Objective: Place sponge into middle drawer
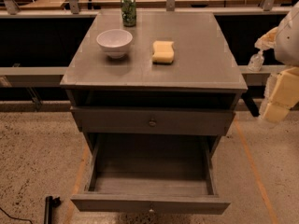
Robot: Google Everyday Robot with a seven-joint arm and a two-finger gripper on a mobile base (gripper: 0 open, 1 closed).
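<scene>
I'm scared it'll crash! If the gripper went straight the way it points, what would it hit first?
The gripper, at the right edge beside the cabinet, seems to point down, so probably the floor first; depth is unclear.

Grey cabinet top [196, 50]: white bowl [114, 42] stood left of centre, green can [128, 10] upright behind it. Knobbed upper drawer [152, 122] was closed. Clear bottle [256, 60] stood at the right, beside the cabinet

A grey cabinet [196, 55] was set centrally on a speckled floor [32, 162]; a rail [28, 71] was seen at 9 o'clock.
</scene>
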